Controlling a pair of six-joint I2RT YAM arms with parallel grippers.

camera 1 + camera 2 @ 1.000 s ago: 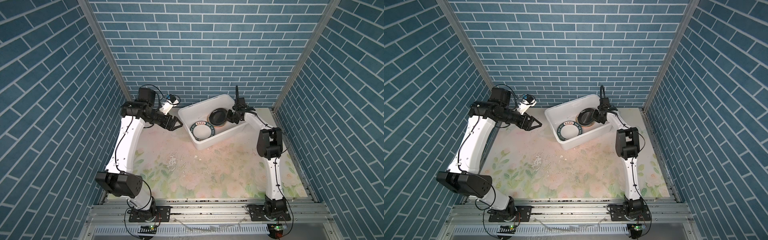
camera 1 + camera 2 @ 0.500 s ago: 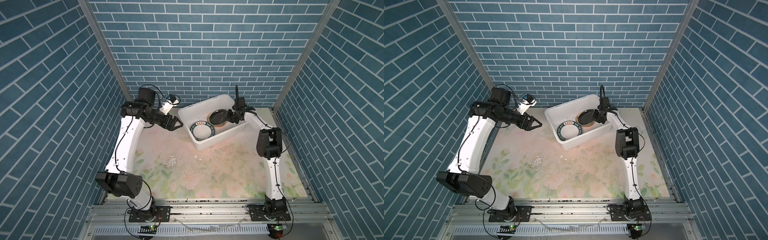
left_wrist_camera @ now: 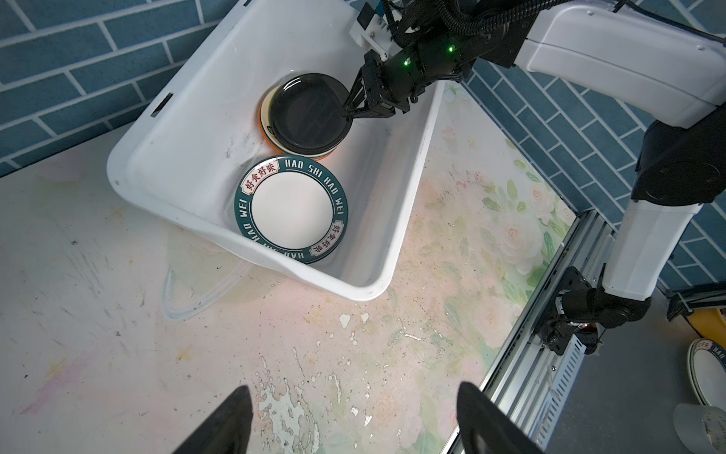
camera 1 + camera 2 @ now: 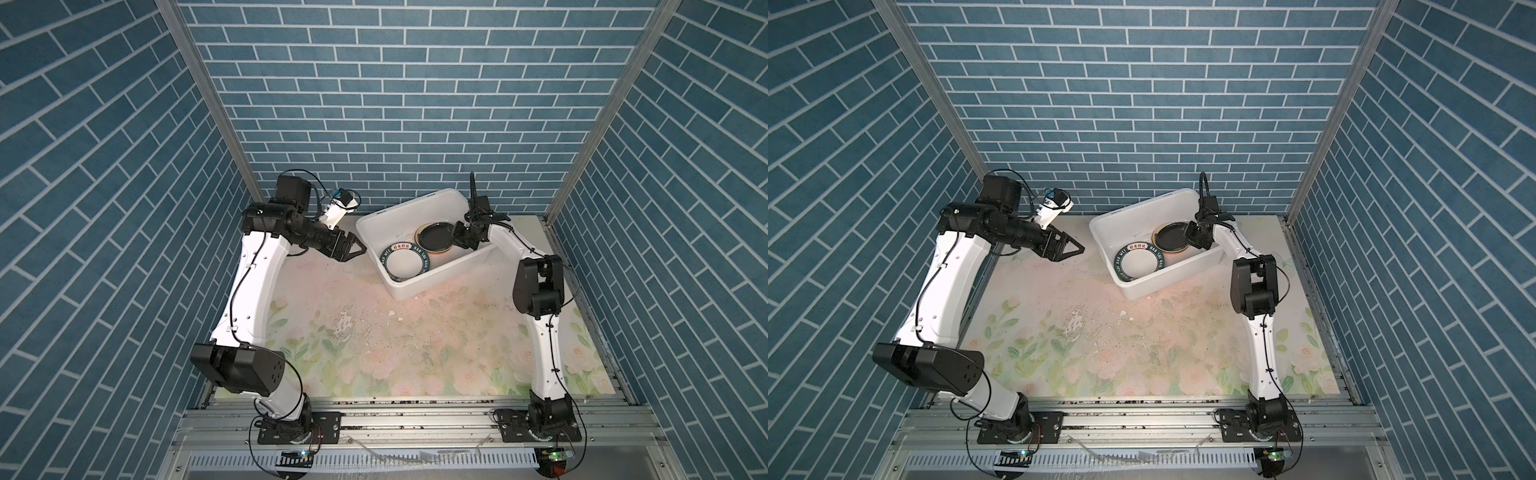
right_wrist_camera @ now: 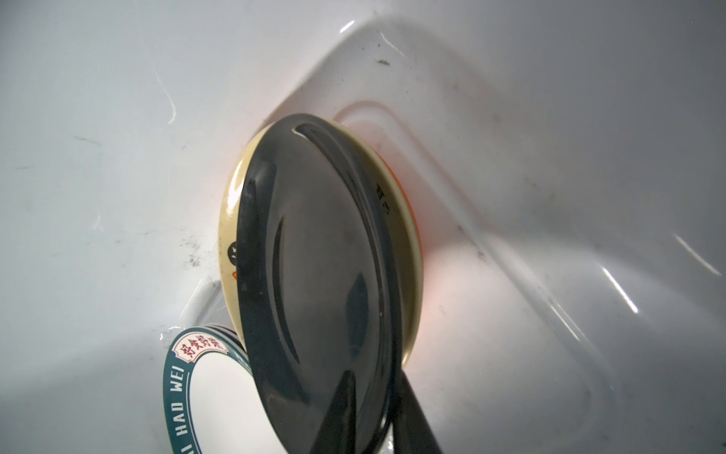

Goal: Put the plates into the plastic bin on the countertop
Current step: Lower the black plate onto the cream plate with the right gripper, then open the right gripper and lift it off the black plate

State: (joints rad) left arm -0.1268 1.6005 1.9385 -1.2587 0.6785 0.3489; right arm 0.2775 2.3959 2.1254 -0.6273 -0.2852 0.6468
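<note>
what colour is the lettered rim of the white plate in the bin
The round white plate has a dark teal rim with white letters; best in left wrist view.

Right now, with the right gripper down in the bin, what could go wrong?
The right gripper straddles the rim of the black plate; pulling away before the jaws clear could drag it off the cream plate. The black plate sits off-centre, so it might slide onto the lettered plate.

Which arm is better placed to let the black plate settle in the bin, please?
Right: the right pincer grips the black plate by its rim inside the plastic bin; the left pincer hangs open outside it, above the countertop.
</note>
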